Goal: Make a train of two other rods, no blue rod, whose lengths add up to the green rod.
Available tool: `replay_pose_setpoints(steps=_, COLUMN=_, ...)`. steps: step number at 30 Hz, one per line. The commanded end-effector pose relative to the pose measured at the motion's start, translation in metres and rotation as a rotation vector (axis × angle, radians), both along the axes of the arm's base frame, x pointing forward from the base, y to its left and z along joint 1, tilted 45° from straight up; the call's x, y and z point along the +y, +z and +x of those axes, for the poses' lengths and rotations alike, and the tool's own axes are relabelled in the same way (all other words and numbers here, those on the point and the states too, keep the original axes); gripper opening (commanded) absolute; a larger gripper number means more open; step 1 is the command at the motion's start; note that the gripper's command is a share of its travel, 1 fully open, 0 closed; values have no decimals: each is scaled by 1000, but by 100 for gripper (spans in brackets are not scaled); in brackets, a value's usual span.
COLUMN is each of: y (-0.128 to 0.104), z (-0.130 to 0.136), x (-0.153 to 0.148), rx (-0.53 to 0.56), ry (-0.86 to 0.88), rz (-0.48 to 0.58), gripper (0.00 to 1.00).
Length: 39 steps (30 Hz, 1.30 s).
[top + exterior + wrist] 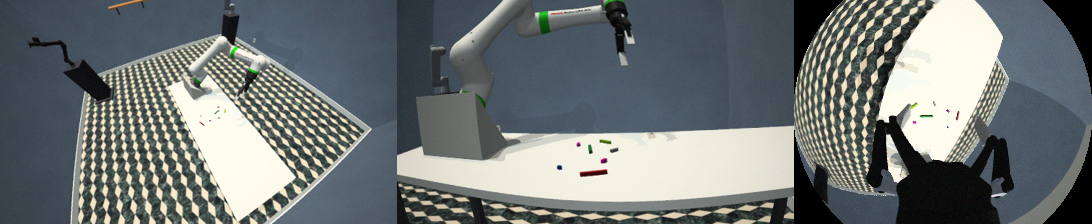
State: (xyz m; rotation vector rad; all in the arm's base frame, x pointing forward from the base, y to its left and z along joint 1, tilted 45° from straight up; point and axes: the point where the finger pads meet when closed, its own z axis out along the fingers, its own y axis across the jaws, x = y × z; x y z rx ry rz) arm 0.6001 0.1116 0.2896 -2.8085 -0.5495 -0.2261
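Several small rods lie flat on the white table. In the exterior view the green rod (pixel 590 149) lies in the middle, with a lime rod (pixel 605 141) and a grey rod (pixel 613 149) to its right. A red rod (pixel 593 173) lies nearest the front edge. A magenta rod (pixel 578 144) lies at the back left and another magenta rod (pixel 603 160) lies in front of the grey one. A blue rod (pixel 559 167) lies at the left. My gripper (pixel 625 48) hangs high above the table, open and empty. It also shows in the top view (pixel 241 91).
The arm's grey base block (pixel 456 124) stands on the table's left end. Two black pedestals with other robot arms stand on the checkered floor beyond the table.
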Motion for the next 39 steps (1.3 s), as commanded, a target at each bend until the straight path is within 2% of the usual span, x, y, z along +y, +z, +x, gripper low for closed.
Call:
replay_pose_setpoints(steps=1, y=0, z=0, x=0, rx=0, ry=0, rz=0, gripper=100)
replay_pose_setpoints(steps=18, y=-1, z=0, x=-1, rx=1, ry=0, rz=1, gripper=100)
replay_pose_setpoints(steps=19, y=-10, z=1, x=-3, rx=11, ry=2, rz=4, gripper=100)
replay_pose_setpoints(steps=21, y=-44, z=3, x=-14, rx=47, ry=10, rz=18, gripper=100)
replay_pose_setpoints(steps=32, y=-149, z=-5, x=-50, rx=151, ry=20, rz=85, gripper=100)
replay_pose_setpoints(steps=34, y=-149, z=-5, x=-50, rx=151, ry=20, rz=85, gripper=100)
replay_pose_setpoints(steps=35, y=-176, z=-10, x=-60, rx=176, ry=18, rz=107, gripper=100)
replay_pose_setpoints(steps=39, y=-209, z=-19, x=-71, rx=205, ry=14, rz=138, gripper=100)
